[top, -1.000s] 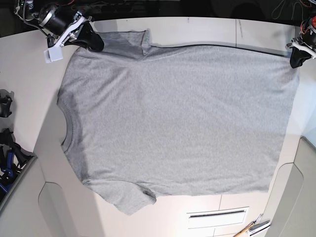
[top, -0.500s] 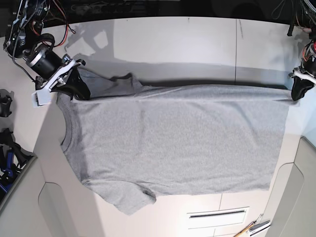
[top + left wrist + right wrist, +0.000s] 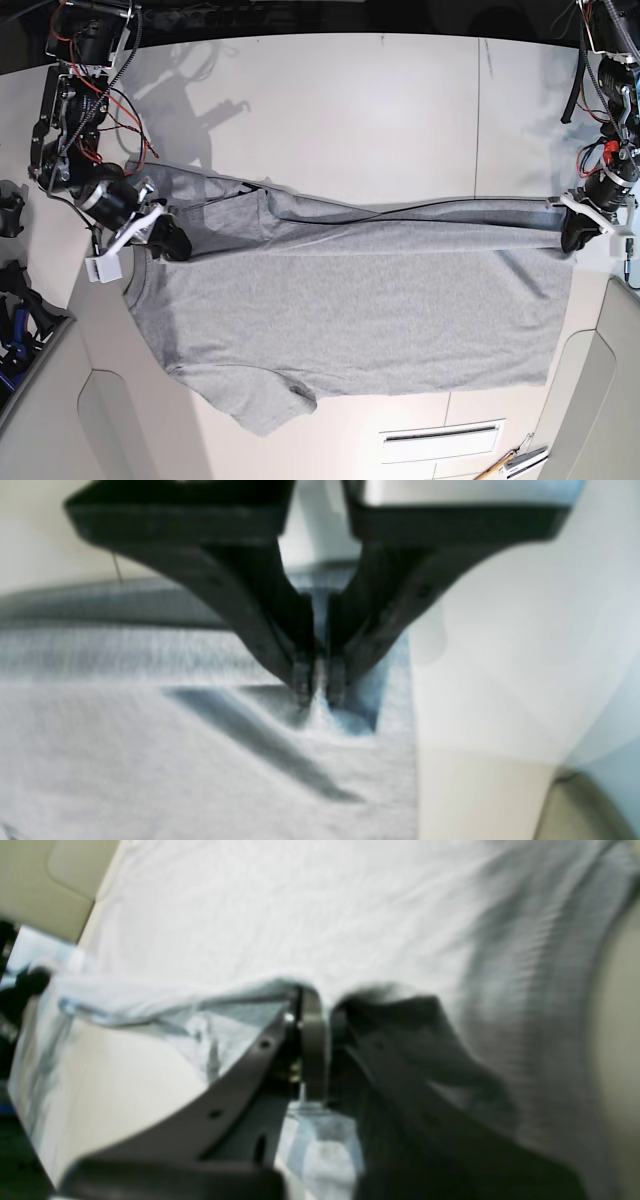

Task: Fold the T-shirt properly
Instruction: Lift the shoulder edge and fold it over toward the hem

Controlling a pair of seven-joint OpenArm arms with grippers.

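Note:
The heather-grey T-shirt lies on the white table, plain side up, neck to the left. Its far edge is lifted and pulled toward the near side, making a fold line across the middle. My right gripper is shut on the shirt's far shoulder edge at the left; in the right wrist view cloth drapes over the pinch. My left gripper is shut on the far hem corner at the right; in the left wrist view the fingertips pinch a peak of fabric.
A near sleeve hangs toward the table's front edge. A white slotted panel and a wooden-handled tool lie at the front right. Dark objects sit at the left edge. Beige rounded panels flank the front corners.
Both grippers have carried the shirt's far edge toward the near side, from the back of the table to the middle. The shirt is now partly doubled over itself.

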